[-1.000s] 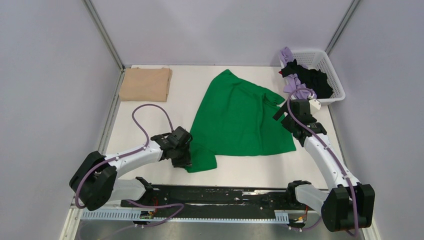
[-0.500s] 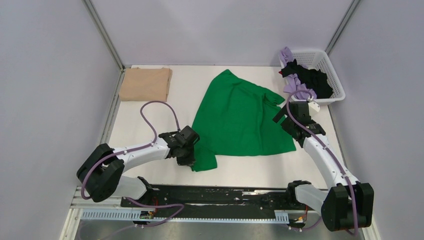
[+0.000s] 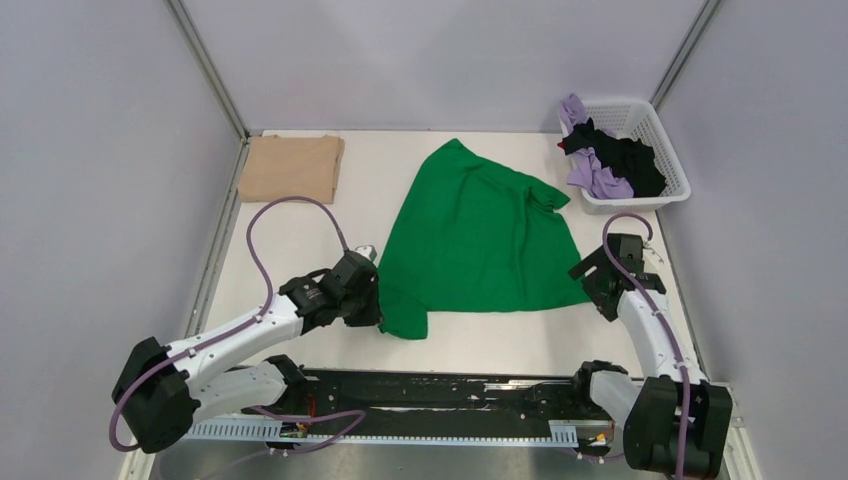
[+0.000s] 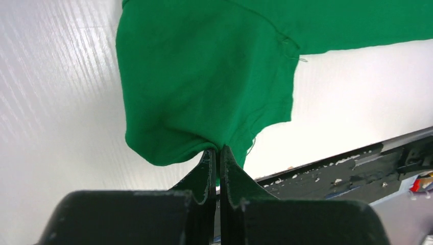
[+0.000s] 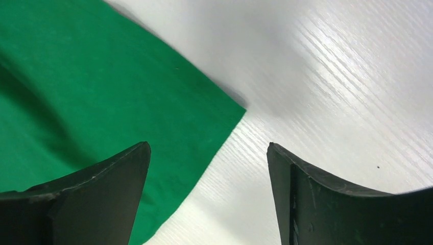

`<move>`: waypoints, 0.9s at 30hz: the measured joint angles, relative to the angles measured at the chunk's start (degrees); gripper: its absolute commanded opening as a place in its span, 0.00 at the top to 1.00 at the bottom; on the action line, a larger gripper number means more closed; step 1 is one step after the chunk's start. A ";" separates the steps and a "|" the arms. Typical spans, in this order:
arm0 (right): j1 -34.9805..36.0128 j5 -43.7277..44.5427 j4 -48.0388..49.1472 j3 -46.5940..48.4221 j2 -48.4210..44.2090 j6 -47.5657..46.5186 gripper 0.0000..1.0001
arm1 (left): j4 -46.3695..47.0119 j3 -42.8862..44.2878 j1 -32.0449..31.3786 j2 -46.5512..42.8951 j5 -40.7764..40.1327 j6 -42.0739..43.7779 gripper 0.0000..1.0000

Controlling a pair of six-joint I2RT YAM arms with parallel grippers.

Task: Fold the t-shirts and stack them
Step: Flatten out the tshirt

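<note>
The left end effector (image 4: 217,155) is pressed together on a bunched fold at the near-left corner of the green t-shirt (image 3: 480,240), and the cloth puckers up into the pinch. The right end effector (image 5: 208,148) is spread wide and holds nothing. It hovers over the shirt's near-right corner, with green cloth under one finger and bare tabletop (image 3: 300,240) under the other.

The shirt looks light, limp and quick to wrinkle. My guess is it will sag and trail from any single hold rather than keep its shape. Two corners taken together along one edge would carry it flat, and that sharp near-right corner looks like the natural second hold.

It lies spread in the middle of the tabletop. Its long axis runs from the far edge towards the near edge, leaning a little to the right. The narrow end points at the far edge and the broad edge faces the arms. I cannot tell which end is the collar.

A tan t-shirt (image 3: 292,167) sits folded at the far-left corner. Lilac (image 3: 590,178) and black (image 3: 625,160) tees are heaped in the white basket (image 3: 660,130) at the far-right corner.
</note>
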 measured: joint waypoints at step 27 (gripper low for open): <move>-0.04 -7.67 6.40 7.02 23.80 -2.27 1.00 | 3.06 -1.77 0.00 -5.42 -8.22 0.42 1.00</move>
